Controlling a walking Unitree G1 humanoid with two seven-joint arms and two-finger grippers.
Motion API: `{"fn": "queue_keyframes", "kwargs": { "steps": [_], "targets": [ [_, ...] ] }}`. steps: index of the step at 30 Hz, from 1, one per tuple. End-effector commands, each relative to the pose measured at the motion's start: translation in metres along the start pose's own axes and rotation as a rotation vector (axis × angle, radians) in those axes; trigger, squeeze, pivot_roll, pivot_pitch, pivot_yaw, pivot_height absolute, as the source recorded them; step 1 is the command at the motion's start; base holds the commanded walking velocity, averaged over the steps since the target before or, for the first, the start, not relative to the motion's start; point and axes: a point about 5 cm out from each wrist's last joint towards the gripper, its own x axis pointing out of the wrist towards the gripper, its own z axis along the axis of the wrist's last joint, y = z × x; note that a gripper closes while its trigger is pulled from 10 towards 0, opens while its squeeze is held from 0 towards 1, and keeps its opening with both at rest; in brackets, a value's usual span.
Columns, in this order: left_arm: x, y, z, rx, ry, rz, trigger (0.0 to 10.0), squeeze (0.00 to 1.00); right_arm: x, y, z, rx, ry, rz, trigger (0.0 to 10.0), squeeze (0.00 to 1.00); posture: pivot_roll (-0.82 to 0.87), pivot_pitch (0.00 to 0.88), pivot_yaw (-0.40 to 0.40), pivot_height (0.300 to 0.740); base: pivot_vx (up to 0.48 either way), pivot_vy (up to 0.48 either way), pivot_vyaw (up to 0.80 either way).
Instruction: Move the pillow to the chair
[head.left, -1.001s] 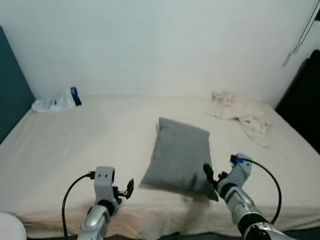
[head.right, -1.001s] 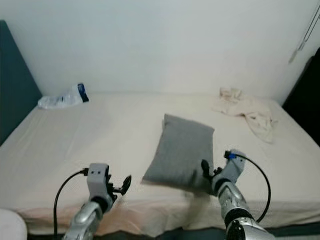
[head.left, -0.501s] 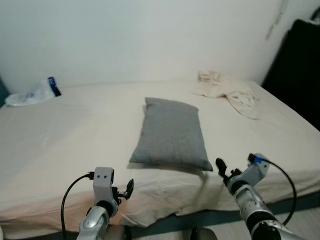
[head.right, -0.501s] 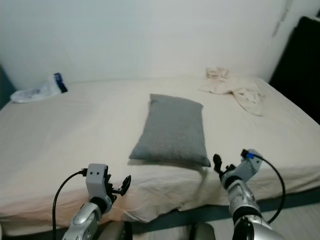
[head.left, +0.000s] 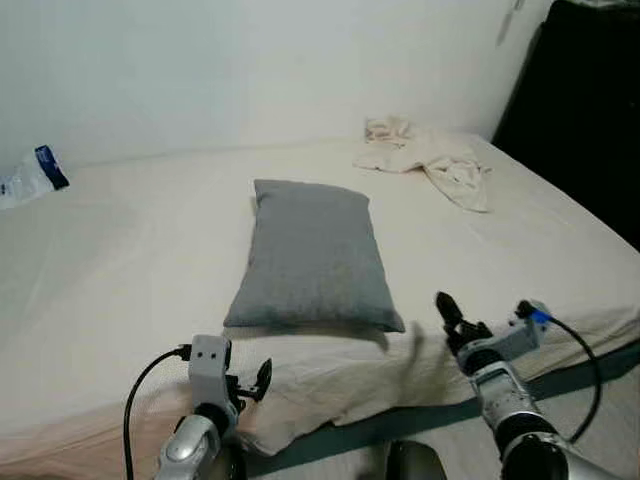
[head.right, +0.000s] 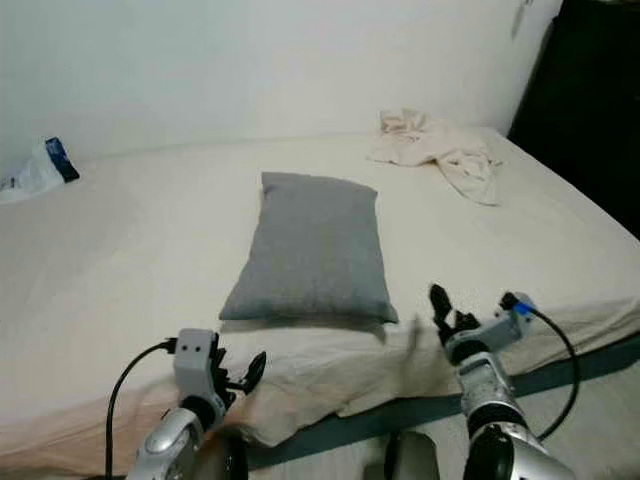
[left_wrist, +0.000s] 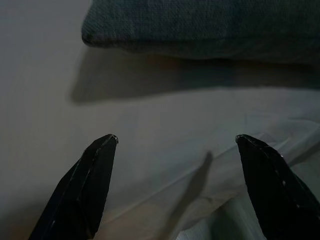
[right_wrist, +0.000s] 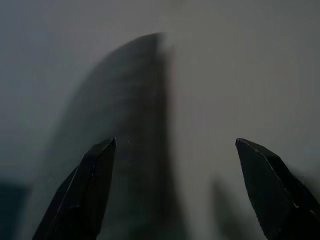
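on the bed (head.left: 120, 260) | pillow (head.left: 310, 255) not held | right gripper (head.left: 452, 318) withdrawn, fingers apart | left gripper (head.left: 258, 380) fingers apart

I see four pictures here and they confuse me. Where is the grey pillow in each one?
Left eye view: the grey pillow lies mid-picture on the bed.
Right eye view: again mid-picture, on the bed, a little further right.
Left wrist view: its near edge runs along the top, beyond the two open black fingers.
Right wrist view: a blurred dark shape stands between the open fingers.
Shared landmark: the cream bedsheet around the pillow.
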Motion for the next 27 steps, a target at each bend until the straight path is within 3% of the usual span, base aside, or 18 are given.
{"fn": "queue_keyframes", "kwargs": {
  "steps": [1,8,12,16,22,27],
  "targets": [
    [-0.004,0.000,-0.004,-0.008,0.018,-0.003,10.0,0.00,0.010,0.017,0.002,0.013,-0.003,0.124,10.0,0.00,0.10,0.038,-0.007,0.524,0.000,0.000,0.00],
    [-0.012,0.001,-0.005,-0.003,0.016,-0.001,10.0,0.00,0.011,0.007,0.009,-0.020,-0.025,-0.057,10.0,0.00,0.13,0.064,-0.007,0.524,0.000,0.000,0.00],
    [-0.017,0.003,-0.003,-0.002,0.011,0.002,10.0,0.00,0.010,0.006,0.013,0.019,-0.053,-0.058,10.0,0.00,0.15,0.079,-0.003,0.524,0.000,0.000,0.00],
    [-0.028,0.006,-0.003,0.003,0.014,0.008,10.0,0.00,0.020,0.025,0.007,0.065,-0.014,0.086,10.0,0.00,0.17,0.112,0.018,0.524,0.000,0.000,0.00],
    [-0.040,0.008,-0.004,0.008,0.023,0.013,10.0,0.00,0.030,0.048,-0.008,0.089,0.047,0.200,10.0,0.00,0.20,0.140,0.025,0.524,0.000,0.000,0.00],
    [-0.049,0.009,-0.002,0.008,0.031,0.027,10.0,0.00,0.035,0.054,-0.025,0.067,0.115,0.126,10.0,0.00,0.22,0.155,0.024,0.524,0.000,0.000,0.00]
  ]
}}
